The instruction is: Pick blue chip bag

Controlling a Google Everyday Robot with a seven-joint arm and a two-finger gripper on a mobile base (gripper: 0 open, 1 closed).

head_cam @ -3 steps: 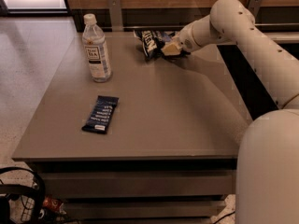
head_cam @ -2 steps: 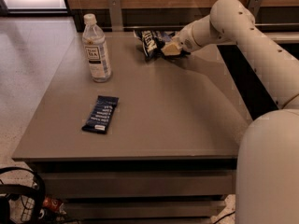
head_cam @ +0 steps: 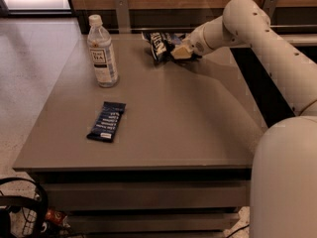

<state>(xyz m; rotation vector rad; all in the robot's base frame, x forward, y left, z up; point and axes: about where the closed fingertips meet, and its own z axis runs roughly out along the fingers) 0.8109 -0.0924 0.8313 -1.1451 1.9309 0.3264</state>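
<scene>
The blue chip bag (head_cam: 159,44) is crinkled, dark navy with white lettering, and lies at the far edge of the grey table (head_cam: 198,118), close to the back wall. My gripper (head_cam: 179,51) reaches in from the right on the white arm (head_cam: 257,33) and sits right at the bag's right end, touching or nearly touching it. The bag rests on the table surface.
A clear water bottle (head_cam: 102,52) with a white cap stands upright at the far left of the table. A flat dark blue bar wrapper (head_cam: 106,121) lies at the near left. The robot's white body (head_cam: 285,182) fills the lower right. Cables lie on the floor (head_cam: 20,207) at the lower left.
</scene>
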